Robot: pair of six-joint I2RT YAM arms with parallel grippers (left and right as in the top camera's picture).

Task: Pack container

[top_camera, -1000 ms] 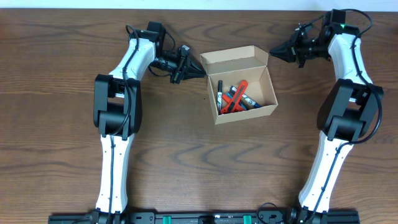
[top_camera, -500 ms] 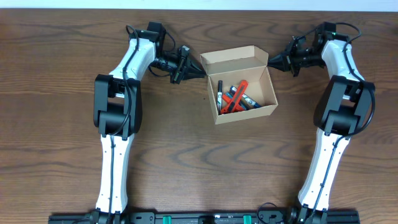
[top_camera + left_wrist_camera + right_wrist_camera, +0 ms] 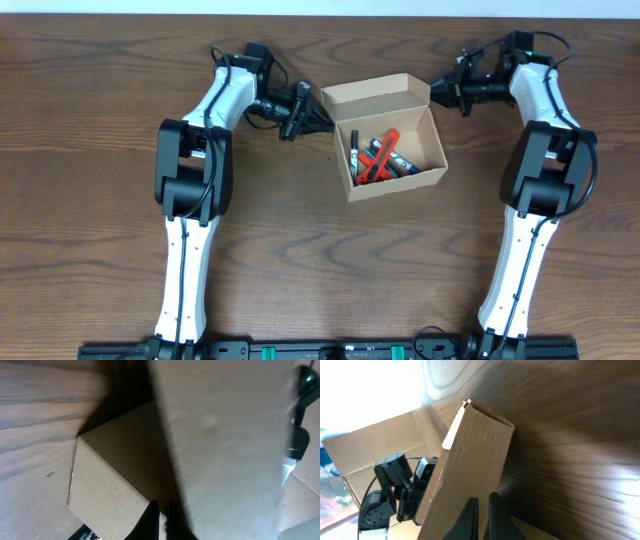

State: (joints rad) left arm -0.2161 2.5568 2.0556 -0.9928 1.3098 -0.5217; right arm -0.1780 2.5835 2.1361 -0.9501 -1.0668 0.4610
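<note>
I'm seeing markers (image 3: 378, 157) lying inside the container (image 3: 398, 185), which is sitting between my left tool (image 3: 320, 117) and right tool (image 3: 436, 88). Both tools are pinched together, empty, flanking the open flap (image 3: 375, 97); I'm judging that only closing is remaining.

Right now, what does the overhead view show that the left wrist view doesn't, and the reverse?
Only overhead: the markers lying inside the open container, and both arms, with the left pincer and right pincer at opposite ends of the raised flap. Only left wrist: a close look at the container's cardboard corner, which fills most of the frame and hides the contents. Both: the container, the shut left pincer and the wooden table.
</note>
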